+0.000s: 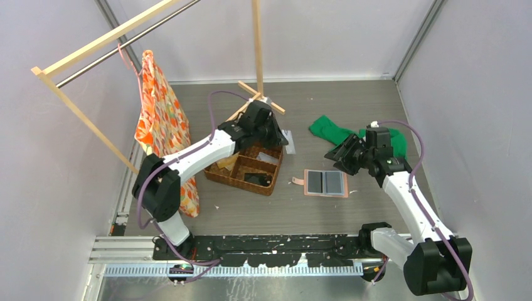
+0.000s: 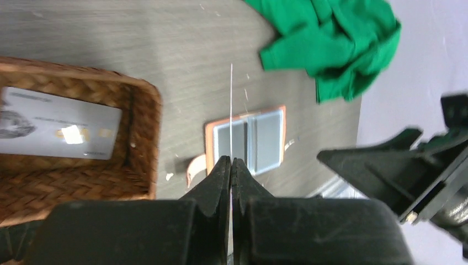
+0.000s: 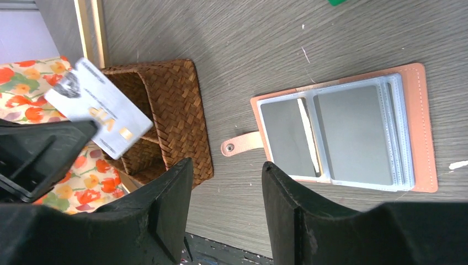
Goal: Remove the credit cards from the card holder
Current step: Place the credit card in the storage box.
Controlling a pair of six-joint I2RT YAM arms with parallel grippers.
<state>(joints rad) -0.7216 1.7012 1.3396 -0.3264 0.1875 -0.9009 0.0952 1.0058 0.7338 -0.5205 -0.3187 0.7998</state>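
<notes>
The salmon card holder (image 1: pixel 325 182) lies open and flat on the table, its grey panels up and its strap tab to the left; the same card holder (image 3: pixel 347 132) fills the right wrist view. Above the basket, my left gripper (image 1: pixel 280 139) is shut on a white credit card (image 3: pixel 99 116), which the left wrist view shows edge-on as a thin line of card (image 2: pixel 231 110) between the closed jaws of the left gripper (image 2: pixel 231 161). Another credit card (image 2: pixel 60 131) lies in the basket. My right gripper (image 1: pixel 334 157) hovers open and empty just behind the holder; this right gripper (image 3: pixel 226 182) holds nothing.
A brown woven basket (image 1: pixel 248 169) with compartments stands left of the holder. A green cloth (image 1: pixel 339 132) lies at the back right. An orange floral cloth (image 1: pixel 163 119) hangs from a wooden rack (image 1: pixel 100 41) on the left.
</notes>
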